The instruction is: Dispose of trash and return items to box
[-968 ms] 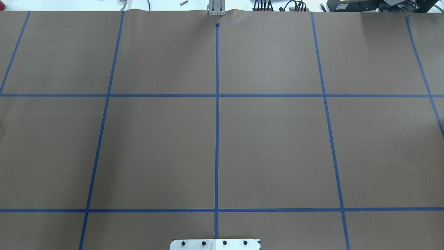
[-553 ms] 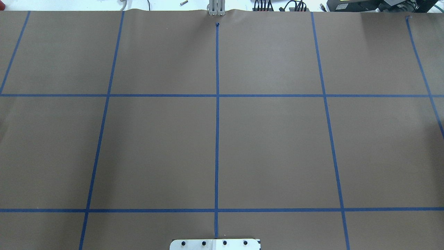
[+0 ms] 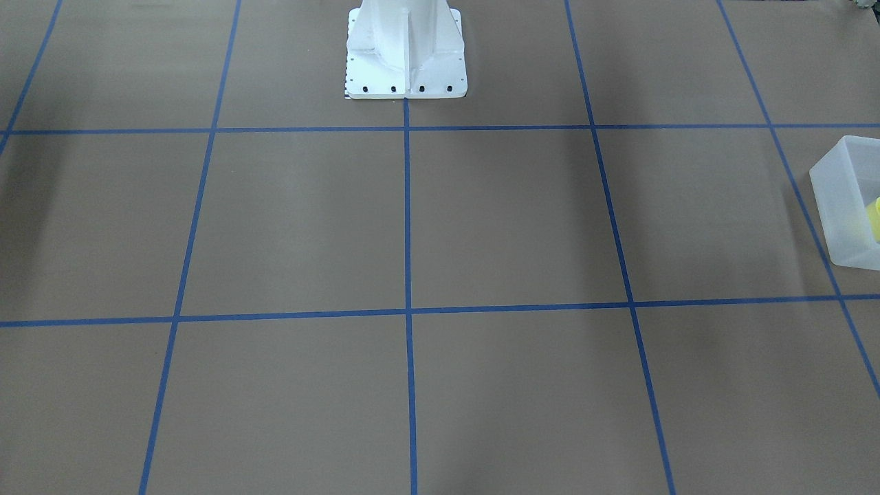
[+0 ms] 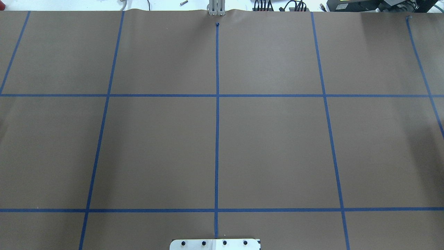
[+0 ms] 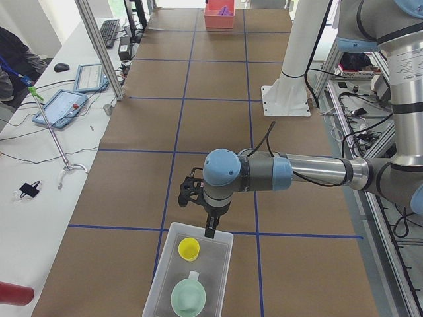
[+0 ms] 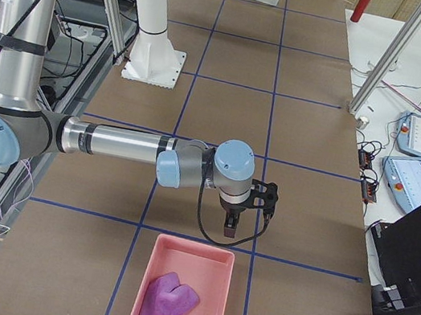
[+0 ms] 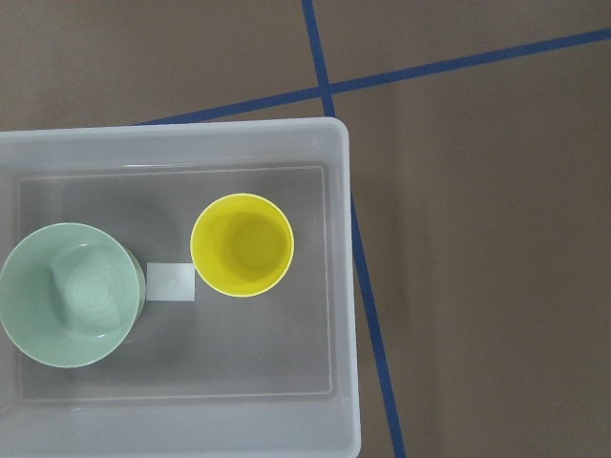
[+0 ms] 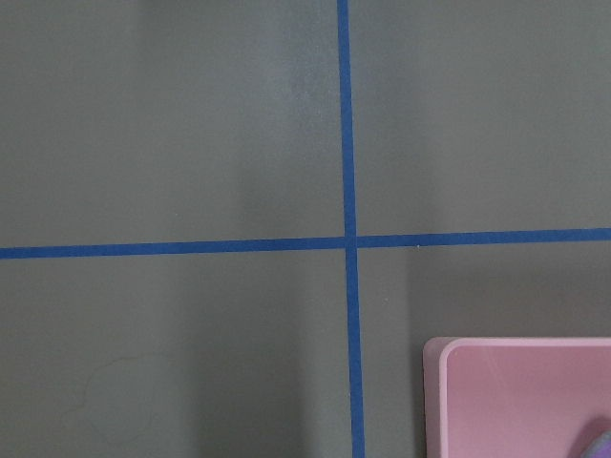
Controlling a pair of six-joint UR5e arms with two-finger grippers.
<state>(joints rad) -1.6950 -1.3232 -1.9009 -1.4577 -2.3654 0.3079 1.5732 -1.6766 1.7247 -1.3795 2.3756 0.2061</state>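
Observation:
The yellow cup [image 7: 242, 245] and the mint-green bowl [image 7: 69, 294] stand upright inside the frosted box [image 7: 346, 315]. They also show in the exterior left view, the cup [image 5: 189, 248] and the bowl [image 5: 187, 297] in the box [image 5: 158, 281]. My left gripper [image 5: 210, 228] hangs over the box's rim near the cup; I cannot tell if it is open. My right gripper [image 6: 229, 226] hangs just short of a pink tray [image 6: 139, 292] that holds a crumpled purple wad [image 6: 169, 301]; I cannot tell its state either. Neither wrist view shows fingers.
The box's corner [image 3: 835, 199] shows at the right edge of the front view. The white robot pedestal [image 3: 405, 55] stands at the table's robot side. A side desk with tablets [image 5: 66, 105] and a red cylinder [image 5: 13, 294] lie beyond the table's edge.

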